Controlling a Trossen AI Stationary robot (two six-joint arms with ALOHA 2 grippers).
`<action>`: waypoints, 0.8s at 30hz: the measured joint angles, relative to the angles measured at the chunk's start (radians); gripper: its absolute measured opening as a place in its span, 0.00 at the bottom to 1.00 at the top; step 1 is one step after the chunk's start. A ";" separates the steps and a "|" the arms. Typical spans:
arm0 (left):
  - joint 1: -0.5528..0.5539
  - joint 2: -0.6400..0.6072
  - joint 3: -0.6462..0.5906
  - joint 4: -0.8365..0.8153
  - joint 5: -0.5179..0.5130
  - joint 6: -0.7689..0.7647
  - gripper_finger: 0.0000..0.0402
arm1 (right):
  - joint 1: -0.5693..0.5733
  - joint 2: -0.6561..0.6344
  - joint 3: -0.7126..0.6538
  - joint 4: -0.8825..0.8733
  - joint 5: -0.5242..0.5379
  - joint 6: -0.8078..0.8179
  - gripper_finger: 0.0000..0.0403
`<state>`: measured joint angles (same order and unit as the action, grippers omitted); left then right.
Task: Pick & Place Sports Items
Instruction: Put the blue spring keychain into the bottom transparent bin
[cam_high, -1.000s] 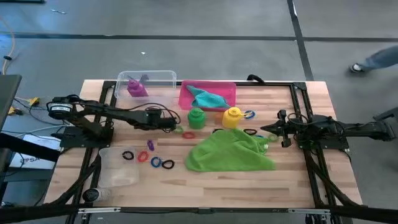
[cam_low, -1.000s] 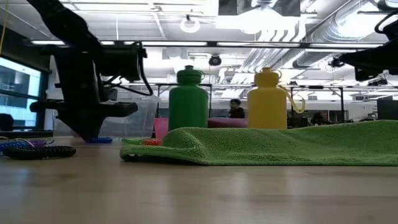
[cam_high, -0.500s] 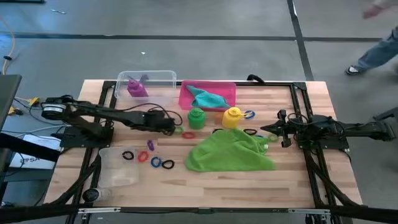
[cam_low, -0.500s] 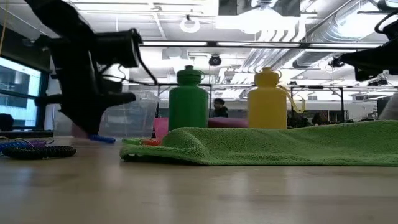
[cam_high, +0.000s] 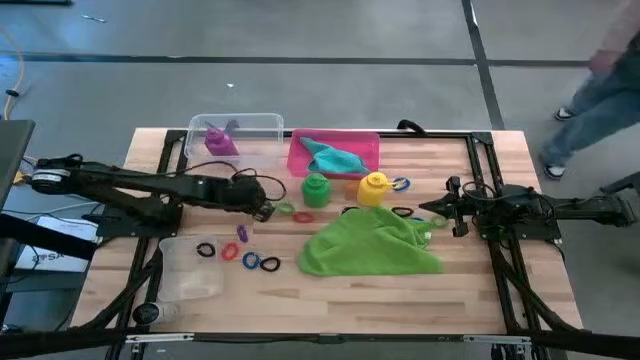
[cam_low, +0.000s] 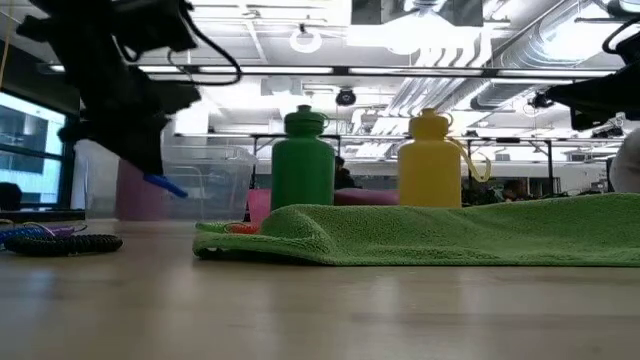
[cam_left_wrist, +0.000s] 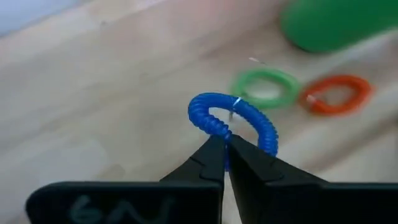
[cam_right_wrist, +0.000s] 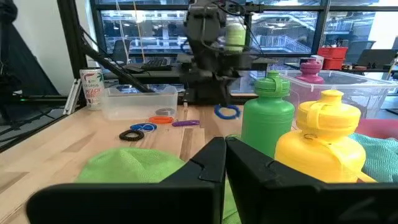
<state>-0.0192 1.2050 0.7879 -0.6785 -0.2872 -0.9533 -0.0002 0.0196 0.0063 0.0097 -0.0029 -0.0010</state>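
Tabletop (cam_high: 470, 290), butcher-block, carries everything. Large green cloth (cam_high: 372, 245) lies rumpled right of centre. Pink tray (cam_high: 297, 152) at the far edge holds the teal cloth (cam_high: 335, 158); beside it a clear tub (cam_high: 258, 125) holds the purple bottle (cam_high: 220, 141). A second clear tub (cam_high: 190, 282) sits at the near left, holding a black coil ring. Green bottle (cam_high: 316, 188) and yellow bottle (cam_high: 374, 187) stand upright, just apart, between tray and big cloth. Left hand (cam_left_wrist: 225, 152) is clenched on a blue coil ring (cam_left_wrist: 233, 119), lifted clear of the wood; in the high view it hangs left of the green bottle. A green ring (cam_left_wrist: 265, 86) and an orange ring (cam_left_wrist: 338, 94) lie side by side on the wood beyond it. Right hand (cam_right_wrist: 224, 151) waits at the right side, fingers pressed together, holding nothing. Step in hand, as I judge it: carry the blue ring to a tub. Keep the pinch firm, since the coil is held by one thin strand only; travel high enough to clear the tub wall, and release only once well inside the rim. Count: three bottles, two cloths, two tubs, one tray. Rings: at least ten in view, counting the near-left cluster (cam_high: 240, 253) and those by the yellow bottle; exact number uncertain.
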 joint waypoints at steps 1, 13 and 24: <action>-0.007 -0.021 0.000 -0.009 0.014 0.012 0.00 | 0.000 0.000 0.000 0.000 0.000 0.000 0.00; -0.153 -0.261 0.000 -0.160 0.212 0.152 0.00 | 0.000 0.000 0.000 0.000 0.000 0.000 0.00; -0.352 -0.458 0.000 -0.276 0.401 0.340 0.00 | 0.000 0.000 0.000 0.000 0.000 0.000 0.00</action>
<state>-0.3708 0.7470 0.7879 -0.9544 0.1134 -0.6129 -0.0002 0.0200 0.0063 0.0101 -0.0032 -0.0010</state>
